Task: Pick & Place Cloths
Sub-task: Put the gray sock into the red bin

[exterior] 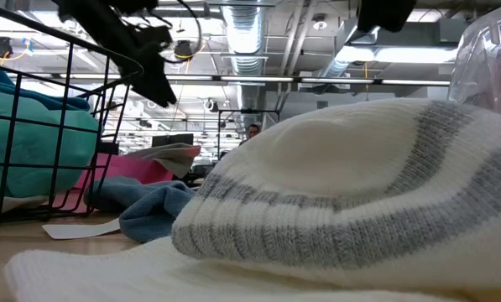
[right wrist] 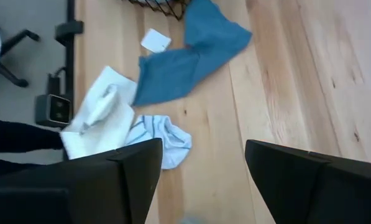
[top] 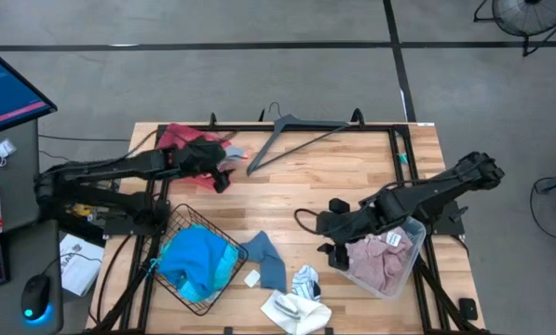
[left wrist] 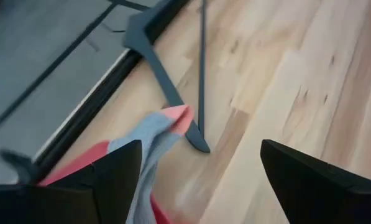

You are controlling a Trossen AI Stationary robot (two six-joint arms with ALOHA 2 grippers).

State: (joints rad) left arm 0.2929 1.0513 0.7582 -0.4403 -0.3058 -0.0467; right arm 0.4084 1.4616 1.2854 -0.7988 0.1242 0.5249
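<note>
Filling low view: white cloth [exterior: 342, 210]

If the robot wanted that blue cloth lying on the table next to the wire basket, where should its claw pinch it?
Probably at the bunched upper end of the blue cloth, near the wire basket, coming straight down from above. The cloth lies limp and flat on the wooden table, so a raised fold gives the fingers something to close on. The right claw, open, is nearest.

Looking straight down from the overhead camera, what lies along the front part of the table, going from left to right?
Wire basket holding a turquoise cloth → blue cloth → white and striped cloths → clear bin of pale pink cloth, with the right end effector at its edge.
</note>
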